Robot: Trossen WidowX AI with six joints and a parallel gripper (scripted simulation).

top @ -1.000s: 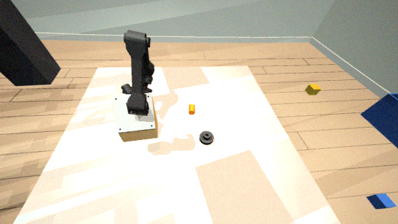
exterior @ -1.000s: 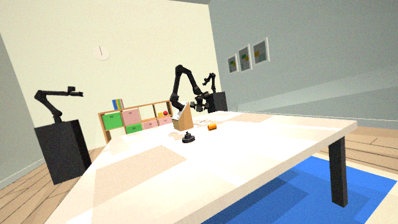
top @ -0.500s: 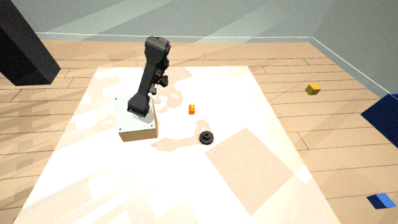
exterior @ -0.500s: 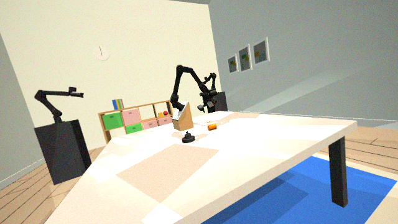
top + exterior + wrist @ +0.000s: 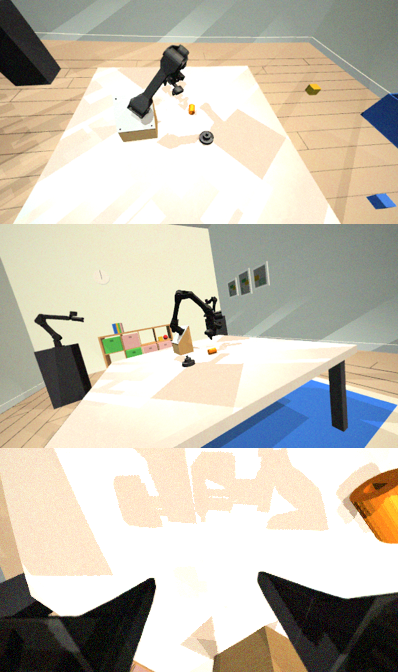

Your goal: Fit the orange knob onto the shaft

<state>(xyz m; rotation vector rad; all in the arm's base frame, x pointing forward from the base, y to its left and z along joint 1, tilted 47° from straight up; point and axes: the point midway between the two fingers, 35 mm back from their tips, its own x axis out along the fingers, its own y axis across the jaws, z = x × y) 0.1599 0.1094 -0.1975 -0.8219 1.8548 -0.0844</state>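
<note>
The orange knob (image 5: 191, 109) (image 5: 212, 350) (image 5: 378, 503) lies on its side on the white table, its hole showing in the wrist view at the upper right. The dark round pedestal (image 5: 206, 138) (image 5: 188, 363) with its short shaft (image 5: 206, 134) (image 5: 187, 358) stands on the table, nearer the front than the knob. My gripper (image 5: 178, 90) (image 5: 210, 335) (image 5: 207, 579) is open and empty. It hangs above the table, behind and a little left of the knob, with its fingers pointing down. The shaft's flat side cannot be seen.
The arm's tan base block (image 5: 138, 130) (image 5: 182, 343) stands on the table (image 5: 93, 174) left of the pedestal. A yellow cube (image 5: 313, 89) and blue blocks (image 5: 380, 200) lie on the floor to the right. A second arm on a black stand (image 5: 60, 370) and a shelf (image 5: 137, 343) stand beyond the table.
</note>
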